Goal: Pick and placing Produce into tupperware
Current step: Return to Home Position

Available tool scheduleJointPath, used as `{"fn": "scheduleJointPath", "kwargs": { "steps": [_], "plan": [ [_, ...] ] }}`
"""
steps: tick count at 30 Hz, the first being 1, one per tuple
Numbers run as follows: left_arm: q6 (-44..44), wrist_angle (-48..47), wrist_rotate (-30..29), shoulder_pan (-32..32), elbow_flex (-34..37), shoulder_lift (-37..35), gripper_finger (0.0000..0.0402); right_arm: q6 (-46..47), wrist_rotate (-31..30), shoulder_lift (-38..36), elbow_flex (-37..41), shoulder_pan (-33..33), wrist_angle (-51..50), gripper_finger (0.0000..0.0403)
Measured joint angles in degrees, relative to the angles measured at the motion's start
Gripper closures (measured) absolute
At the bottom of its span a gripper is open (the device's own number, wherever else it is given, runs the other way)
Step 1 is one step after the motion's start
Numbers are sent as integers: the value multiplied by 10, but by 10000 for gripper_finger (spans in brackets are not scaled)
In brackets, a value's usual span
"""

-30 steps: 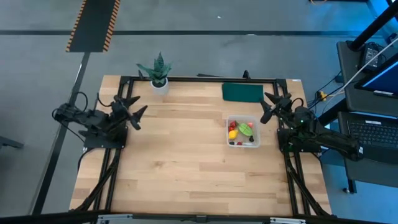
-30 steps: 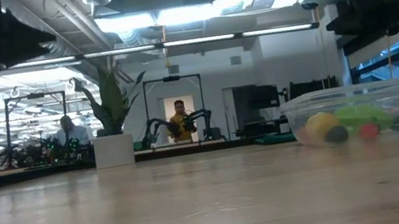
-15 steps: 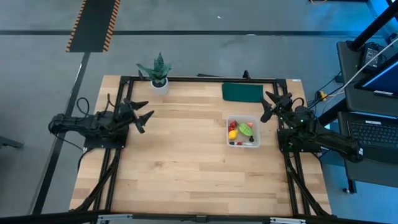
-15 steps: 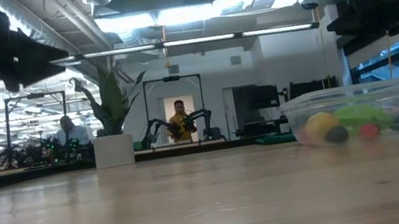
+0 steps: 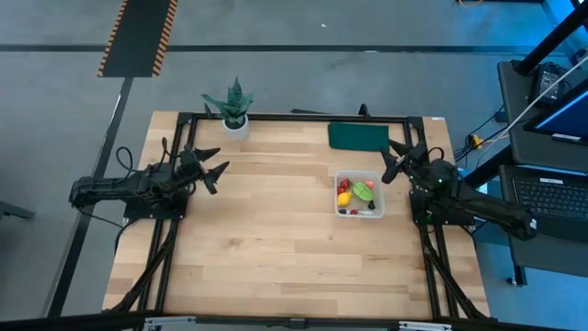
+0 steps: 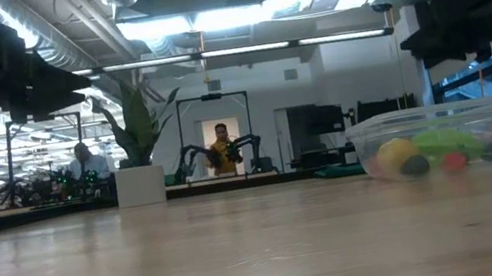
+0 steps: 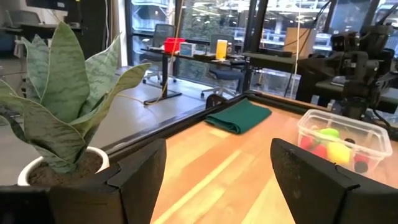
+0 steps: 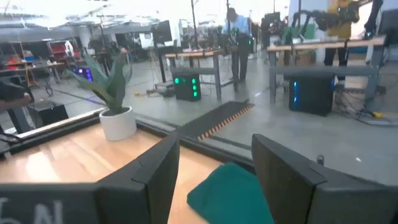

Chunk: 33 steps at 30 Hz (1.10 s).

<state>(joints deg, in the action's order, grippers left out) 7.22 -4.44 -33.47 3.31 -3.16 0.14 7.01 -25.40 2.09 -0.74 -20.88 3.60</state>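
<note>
The produce (image 5: 361,191) sits in the tupperware (image 5: 379,212), just beside the right gripper (image 5: 390,161), which hangs released and empty; the left gripper (image 5: 216,170), also spread, is well apart across the desk (image 5: 276,244).

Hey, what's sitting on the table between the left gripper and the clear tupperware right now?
Nothing. In the high view, the stretch of wooden table between the left gripper and the tupperware is bare wood.
</note>
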Motion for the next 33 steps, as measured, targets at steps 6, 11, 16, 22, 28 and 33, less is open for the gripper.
{"fn": "scheduleJointPath", "kwargs": {
  "steps": [6, 11, 16, 22, 28, 33],
  "plan": [
    [-21, -2, -19, 5, 0, 0, 121, -17, 1, -2, 4, 0, 12, 199],
    [-36, -2, -21, 5, 0, 0, 121, -15, 1, -3, 4, 0, 8, 199],
    [-33, -3, -21, 5, 0, 0, 121, -15, 1, -3, 4, 0, 7, 199],
    [-33, -3, -21, 5, 0, 0, 121, -15, 1, -2, 4, 0, 7, 199],
    [-33, -3, -21, 5, 0, 0, 121, -15, 1, -2, 4, 0, 7, 199],
    [-33, -4, -21, 5, 0, 0, 121, -15, 1, -2, 3, 0, 7, 199]
  ]
}}
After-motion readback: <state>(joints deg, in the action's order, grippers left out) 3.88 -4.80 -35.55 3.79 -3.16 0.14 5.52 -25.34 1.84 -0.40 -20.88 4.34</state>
